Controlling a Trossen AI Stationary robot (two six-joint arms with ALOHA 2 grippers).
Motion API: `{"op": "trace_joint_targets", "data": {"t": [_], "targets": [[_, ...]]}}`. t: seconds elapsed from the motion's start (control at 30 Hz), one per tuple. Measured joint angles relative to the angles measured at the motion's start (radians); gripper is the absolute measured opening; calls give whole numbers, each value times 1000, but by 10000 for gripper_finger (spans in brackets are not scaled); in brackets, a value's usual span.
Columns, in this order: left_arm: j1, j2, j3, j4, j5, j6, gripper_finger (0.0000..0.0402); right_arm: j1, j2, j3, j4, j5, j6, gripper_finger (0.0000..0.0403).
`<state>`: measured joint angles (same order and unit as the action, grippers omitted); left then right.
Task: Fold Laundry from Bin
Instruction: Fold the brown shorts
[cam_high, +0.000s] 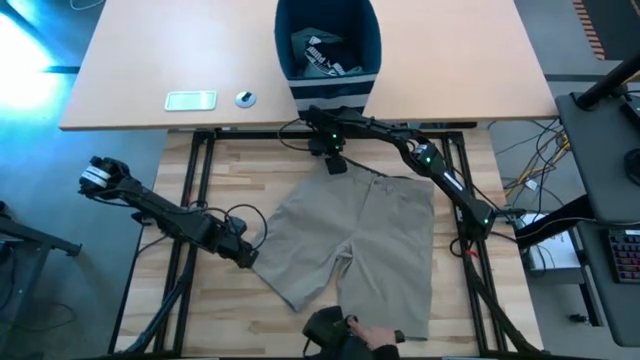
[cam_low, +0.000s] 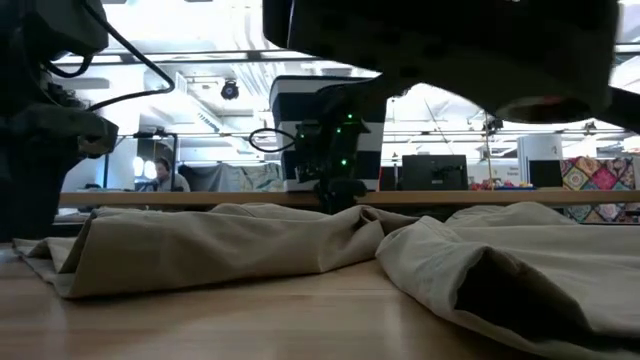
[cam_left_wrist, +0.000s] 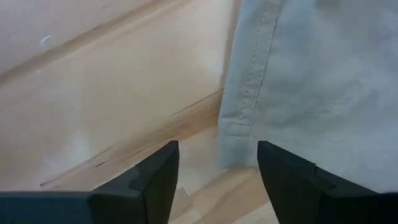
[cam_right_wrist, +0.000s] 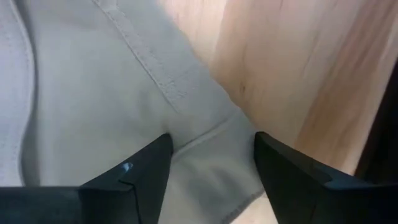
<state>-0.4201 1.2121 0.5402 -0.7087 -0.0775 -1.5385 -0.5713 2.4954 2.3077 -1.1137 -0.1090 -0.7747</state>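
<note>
1. Two arms over the wooden table (cam_high: 230, 170), both at the beige shorts (cam_high: 360, 250), which lie spread flat mid-table.
2. Left gripper (cam_high: 248, 256) low at the shorts' left leg hem; the left wrist view shows fingers (cam_left_wrist: 155, 180) spread, hem corner (cam_left_wrist: 236, 140) just ahead of the gap, nothing pinched.
3. Right gripper (cam_high: 336, 165) at the waistband end, on the bin's side; the right wrist view shows fingers (cam_right_wrist: 146, 168) apart with beige cloth (cam_right_wrist: 93, 93) under and between them. No grip yet.
4. Bin (cam_high: 328, 50), navy with white stripes, stands on the lighter desk (cam_high: 150, 60) beyond the wooden table, upright; dark laundry with white lettering (cam_high: 322, 52) inside.
5. Small white flat device (cam_high: 190, 100) and a small round item (cam_high: 245, 98) sit on the desk left of the bin.
6. Low view: shorts (cam_low: 300, 245) rumpled in low folds on the wood, right gripper (cam_low: 338, 190) coming down onto the far edge.
7. Person's hand (cam_high: 385, 345) at the near table edge, beside a dark object (cam_high: 325, 328), close to the shorts' right leg hem.
</note>
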Motion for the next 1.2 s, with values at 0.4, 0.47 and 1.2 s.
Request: {"op": "trace_joint_targets", "data": {"t": [0.4,0.47,1.2], "targets": [[261,-153,-43,-88,0,127,258,-4,-5,14,-35,80,368,69],[337,-172,-76,-5,0,202,263,-4,-5,24,-59,71,377,63],[341,103,-45,208,169,481,77,-34,-47,46,-108,8,-44,195]]}}
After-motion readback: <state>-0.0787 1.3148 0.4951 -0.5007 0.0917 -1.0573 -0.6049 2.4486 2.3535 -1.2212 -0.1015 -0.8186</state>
